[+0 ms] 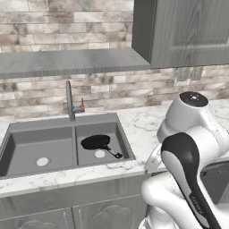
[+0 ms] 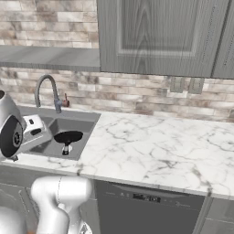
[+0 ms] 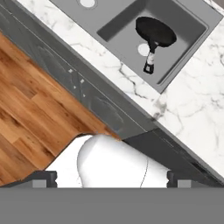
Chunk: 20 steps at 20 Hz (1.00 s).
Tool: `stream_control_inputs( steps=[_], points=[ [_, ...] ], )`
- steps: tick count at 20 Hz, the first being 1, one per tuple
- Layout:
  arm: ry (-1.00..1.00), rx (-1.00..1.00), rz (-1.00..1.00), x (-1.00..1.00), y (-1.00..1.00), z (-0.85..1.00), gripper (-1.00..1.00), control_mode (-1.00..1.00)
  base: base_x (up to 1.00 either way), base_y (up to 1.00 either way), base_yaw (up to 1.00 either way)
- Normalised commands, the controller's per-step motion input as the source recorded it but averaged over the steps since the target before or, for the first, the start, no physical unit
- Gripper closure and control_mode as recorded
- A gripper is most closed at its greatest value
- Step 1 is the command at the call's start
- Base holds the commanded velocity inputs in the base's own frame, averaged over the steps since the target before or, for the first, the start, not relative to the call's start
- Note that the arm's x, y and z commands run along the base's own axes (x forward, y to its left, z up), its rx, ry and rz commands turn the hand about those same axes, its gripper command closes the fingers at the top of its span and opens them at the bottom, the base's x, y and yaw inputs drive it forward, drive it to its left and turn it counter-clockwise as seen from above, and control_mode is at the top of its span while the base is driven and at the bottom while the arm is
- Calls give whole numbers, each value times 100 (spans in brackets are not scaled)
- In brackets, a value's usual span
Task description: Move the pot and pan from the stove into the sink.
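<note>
- Done, as far as can be judged: the pan (image 1: 96, 142) already lies in the sink (image 1: 27, 129). It sits in the right-hand basin of the 2, flat on the bottom, with its handle (image 1: 112, 152) pointing toward the front right corner and its black tip close to the basin wall. The drain hole is just beside the pan's rim.
- Left to do, by my reading: 1 of 2 items is in place. The pot and the stove are out of frame here, so the pot presumably has yet to be fetched; I cannot tell where it stands.
- The faucet (image 1: 69, 101) rises behind the divider between the basins and is well clear of the pan.
- The gripper (image 3: 111, 179) has its fingers spread wide apart, 1 tip (image 3: 43, 178) at each lower side of the hand view, with nothing between them.
- Relative to the fingers, the pan is well apart: in the hand view it lies far up and to the right, beyond the marble counter (image 3: 192, 109) edge and the cabinet front, with the wood floor (image 3: 30, 109) on the other side.
</note>
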Motion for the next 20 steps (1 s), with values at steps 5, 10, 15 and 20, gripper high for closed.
stream_control_inputs(
  steps=[5, 10, 15, 20],
  points=[
    [-6, 2, 4, -37, -4, 17, -100, -100, 0, 0, 0],
    [0, 0, 0, -3, 0, 0, -100, 100, -26, 0, 3],
    [0, 0, 0, 0, 0, 0, -100, 100, -86, 1, 17],
    [0, 0, 0, 0, 0, 0, -100, 100, -28, 20, 34]
  ],
)
